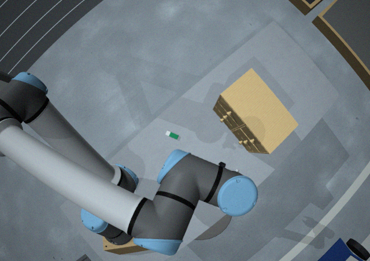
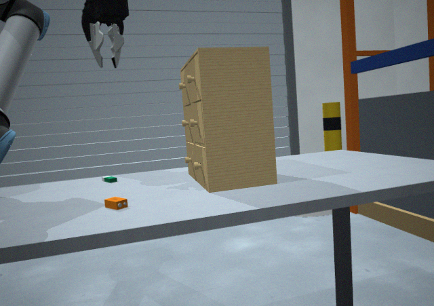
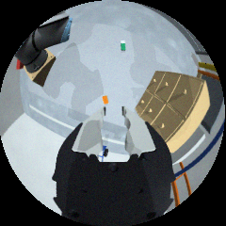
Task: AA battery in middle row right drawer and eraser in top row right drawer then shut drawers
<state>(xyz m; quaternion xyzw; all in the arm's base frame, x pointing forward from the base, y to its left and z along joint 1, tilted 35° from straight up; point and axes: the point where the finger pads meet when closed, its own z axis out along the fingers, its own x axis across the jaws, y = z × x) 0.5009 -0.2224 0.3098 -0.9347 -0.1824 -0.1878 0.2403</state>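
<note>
Green and white, the eraser (image 1: 172,135) (image 2: 110,179) (image 3: 122,45) lies on my desk (image 1: 298,51) (image 2: 175,226) (image 3: 99,40), near an orange block (image 2: 115,203) (image 3: 105,100) with two silvery round spots; I can't tell whether that's the battery. I have the jaws (image 2: 108,66) above the desk, slightly parted, holding nothing. The chest (image 1: 259,111) (image 2: 238,120) (image 3: 202,101) stands upright, drawers shut.

The arm (image 1: 68,174) (image 2: 17,50) (image 3: 44,42) has pale grey tubes, dark grey joints, black rings and blue caps; its black tool (image 2: 108,64) (image 3: 113,106) has angular light-grey fingers.
</note>
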